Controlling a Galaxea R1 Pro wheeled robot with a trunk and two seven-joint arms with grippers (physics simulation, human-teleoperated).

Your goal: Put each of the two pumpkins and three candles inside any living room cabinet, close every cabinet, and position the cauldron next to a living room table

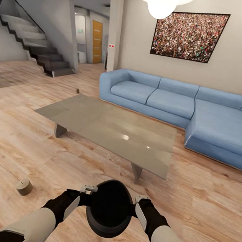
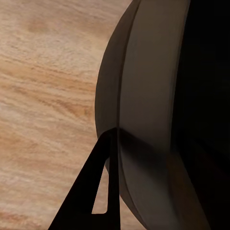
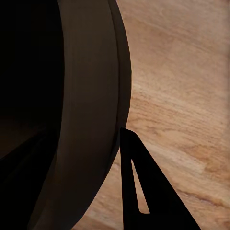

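Observation:
I hold the black cauldron [image 1: 108, 208] low in front of me, above the wood floor, with an arm on each side of it. My left gripper [image 1: 88, 190] is shut on its left rim and my right gripper [image 1: 141, 200] on its right rim. In the left wrist view one dark finger [image 2: 88, 199] lies against the outside of the cauldron [image 2: 153, 120]. The right wrist view shows the same: a finger [image 3: 143, 191] outside the cauldron's wall [image 3: 84, 96]. A tan candle [image 1: 23, 187] lies on the floor to my left. The grey low table [image 1: 108, 127] stands just ahead.
A blue corner sofa [image 1: 185, 107] runs behind the table and along the right. Stairs [image 1: 42, 51] rise at the far left, with a hallway and an orange door [image 1: 96, 41] beyond. A small dark object [image 1: 78, 90] sits on the floor past the table's far corner.

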